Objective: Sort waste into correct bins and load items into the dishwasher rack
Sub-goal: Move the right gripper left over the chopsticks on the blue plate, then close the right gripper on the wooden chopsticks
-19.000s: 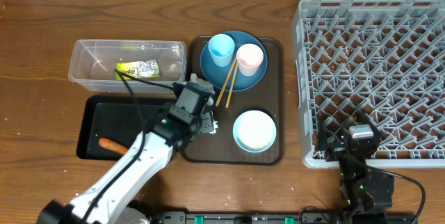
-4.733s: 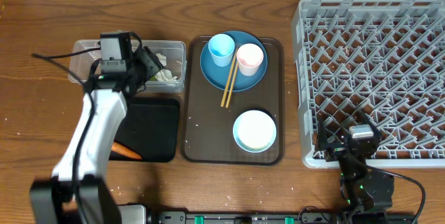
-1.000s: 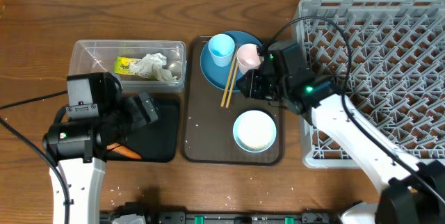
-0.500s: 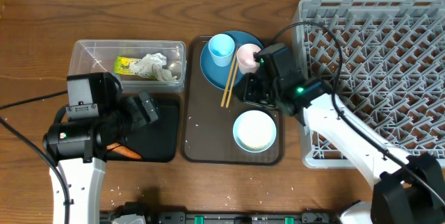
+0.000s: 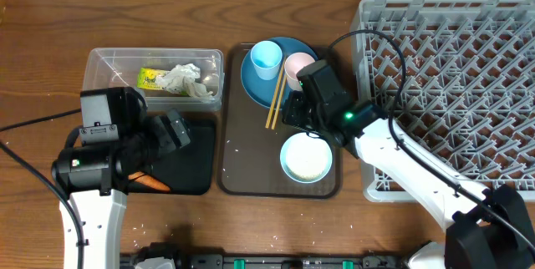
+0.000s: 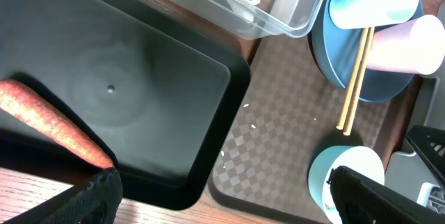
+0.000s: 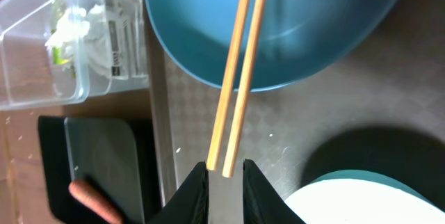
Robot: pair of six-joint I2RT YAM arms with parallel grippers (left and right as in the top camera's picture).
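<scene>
Right gripper: the right gripper (image 7: 224,179) is down over the brown serving tray (image 5: 242,164) at the middle of the overhead frame. Its fingers are part open above the lower ends of the chopsticks (image 7: 236,78), not yet touching them.
Chopsticks: a wooden pair lying side by side. The upper part rests on the blue plate (image 5: 253,83) and the lower ends are on the brown tray.
In the way: the light blue cup (image 5: 267,58) and the pink cup (image 5: 294,67) stand on the plate, one on each side of the chopsticks' upper part. The white bowl (image 5: 306,157) sits just below the gripper. The right arm hides part of the pink cup in the overhead view.
Left gripper: the left gripper (image 6: 222,182) has its fingers spread wide and holds nothing. It hangs over the black tray (image 5: 188,169) at lower left.
Bins: the clear tub (image 5: 100,60) at upper left holds the crumpled tissue (image 5: 185,79) and the yellow-green wrapper (image 5: 150,78). The carrot piece (image 6: 55,126) lies in the black tray.
Rack: the grey dishwasher rack (image 5: 451,68) fills the right side of the desk (image 5: 50,35), beside the brown tray.
Loose bits: a few white grains (image 6: 247,107) lie on the brown tray.
</scene>
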